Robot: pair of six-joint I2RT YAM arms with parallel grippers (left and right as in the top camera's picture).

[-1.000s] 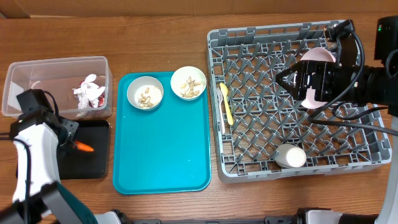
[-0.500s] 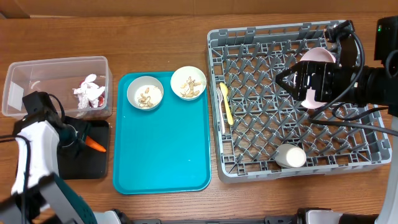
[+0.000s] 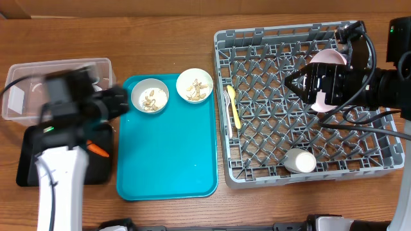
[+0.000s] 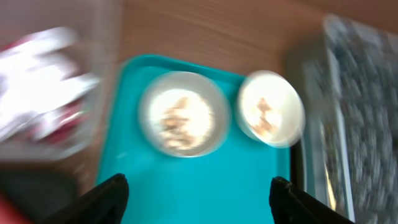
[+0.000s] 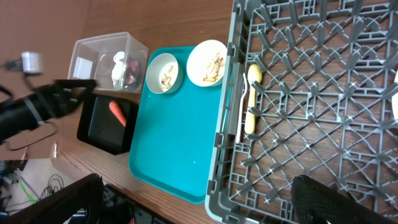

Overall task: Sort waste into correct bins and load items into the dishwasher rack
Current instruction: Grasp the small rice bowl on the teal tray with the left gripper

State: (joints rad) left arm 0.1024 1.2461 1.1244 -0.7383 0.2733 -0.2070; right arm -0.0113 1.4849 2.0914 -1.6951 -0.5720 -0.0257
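An orange carrot [image 3: 97, 150] lies in the black tray [image 3: 38, 173]. My left gripper [image 3: 119, 102] is blurred with motion at the teal tray's left edge, next to the clear tub [image 3: 26, 96]. It is open and empty [image 4: 198, 190], above two white bowls [image 4: 183, 117] [image 4: 270, 111] of beige scraps. White paper and a red wrapper [image 5: 124, 68] sit in the tub. My right gripper [image 3: 290, 82] hangs open and empty over the grey dishwasher rack [image 3: 257, 38], beside the upright pink plate [image 3: 329, 58]. Yellow cutlery [image 3: 234, 106] lies in the rack.
The teal serving tray [image 3: 167, 154] sits between the bins and the rack. A white rounded item [image 3: 300, 160] lies in the rack's near edge. The right arm's cables [image 3: 366, 128] cross the rack's right side.
My left gripper has opened and let the carrot drop into the black tray, then swung up and right toward the teal tray. The right arm has not moved.
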